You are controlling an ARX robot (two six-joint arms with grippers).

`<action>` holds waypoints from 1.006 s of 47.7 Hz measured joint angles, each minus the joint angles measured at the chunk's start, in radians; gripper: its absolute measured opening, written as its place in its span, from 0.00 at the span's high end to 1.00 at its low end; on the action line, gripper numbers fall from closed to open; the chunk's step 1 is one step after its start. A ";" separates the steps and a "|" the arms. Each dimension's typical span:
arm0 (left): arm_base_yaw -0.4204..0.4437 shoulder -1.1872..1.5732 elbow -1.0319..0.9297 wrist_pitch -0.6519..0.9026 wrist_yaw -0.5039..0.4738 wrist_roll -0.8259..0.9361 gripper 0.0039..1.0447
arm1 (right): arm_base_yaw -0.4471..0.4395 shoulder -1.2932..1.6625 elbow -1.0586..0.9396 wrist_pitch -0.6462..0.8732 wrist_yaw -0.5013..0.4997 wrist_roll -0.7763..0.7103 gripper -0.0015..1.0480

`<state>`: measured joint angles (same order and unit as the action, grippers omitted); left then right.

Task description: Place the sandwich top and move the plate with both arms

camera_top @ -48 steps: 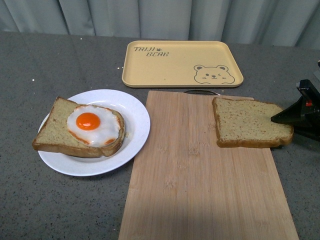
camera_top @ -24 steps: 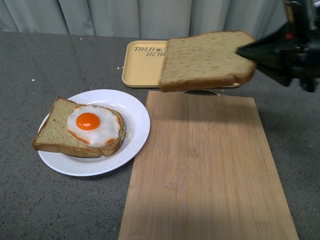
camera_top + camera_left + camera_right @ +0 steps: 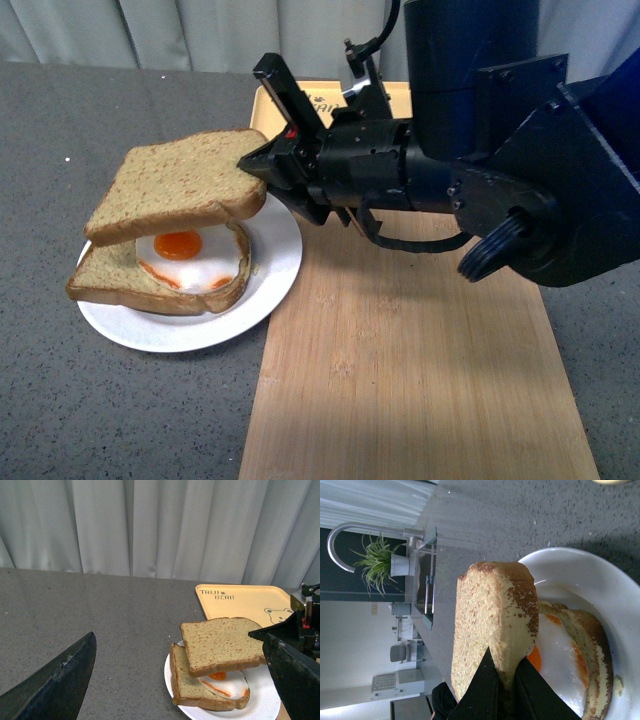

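Observation:
The sandwich top point(image 3: 178, 184), a plain brown bread slice, hangs tilted just above the egg-topped slice point(image 3: 160, 270) on the white plate point(image 3: 272, 262). My right gripper point(image 3: 252, 163) is shut on its right edge, reaching in from the right. The right wrist view shows the sandwich top point(image 3: 492, 625) pinched between the black fingers point(image 3: 485, 690), over the egg point(image 3: 555, 655) and plate point(image 3: 590, 580). In the left wrist view my left gripper point(image 3: 185, 675) is open, its fingers point(image 3: 60, 680) wide apart, with the sandwich top point(image 3: 220, 642) and plate point(image 3: 262, 700) ahead of it.
A wooden cutting board point(image 3: 400, 360) lies right of the plate, under my right arm. A yellow tray with a bear drawing point(image 3: 245, 600) sits behind it. Grey countertop point(image 3: 80, 400) surrounds the plate, with curtains at the back.
My right gripper lifted the sandwich top off the cutting board, carried it left past the tray, and now holds it low over the egg slice on the plate.

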<state>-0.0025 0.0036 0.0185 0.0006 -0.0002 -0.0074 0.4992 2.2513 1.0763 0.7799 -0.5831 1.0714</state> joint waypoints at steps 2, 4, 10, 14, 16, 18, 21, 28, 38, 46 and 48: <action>0.000 0.000 0.000 0.000 0.000 0.000 0.06 | 0.010 0.013 0.014 -0.011 0.002 0.011 0.98; 0.000 0.000 0.000 0.000 0.000 0.000 0.06 | 0.017 0.021 0.025 -0.019 0.003 0.022 0.98; 0.000 0.000 0.000 0.000 0.000 0.000 0.06 | 0.026 0.031 0.043 -0.078 0.008 0.019 0.98; 0.000 0.000 0.000 0.000 0.000 0.000 0.06 | 0.026 0.032 0.039 -0.092 0.015 0.006 0.96; 0.000 0.000 0.000 0.000 0.000 0.000 0.06 | 0.026 0.032 0.038 -0.106 0.023 -0.003 0.91; 0.000 0.000 0.000 0.000 0.000 0.000 0.06 | 0.026 0.031 0.034 -0.117 0.031 -0.016 0.86; 0.000 0.000 0.000 0.000 0.000 0.000 0.06 | 0.025 0.025 0.023 -0.140 0.051 -0.044 0.78; 0.000 0.000 0.000 0.000 0.000 0.000 0.06 | 0.016 -0.020 -0.042 -0.163 0.104 -0.114 0.57; 0.000 0.000 0.000 0.000 0.000 0.000 0.06 | -0.006 -0.176 -0.118 -0.275 0.300 -0.329 0.28; 0.000 0.000 0.000 0.000 -0.001 0.000 0.06 | -0.015 -0.211 -0.212 -0.019 0.610 -0.544 0.23; 0.000 0.000 0.000 0.000 0.002 0.000 0.06 | -0.019 -0.204 -0.261 0.130 0.768 -0.653 0.29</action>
<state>-0.0025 0.0036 0.0185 0.0006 0.0017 -0.0071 0.4797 2.0472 0.8158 0.9096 0.1848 0.4183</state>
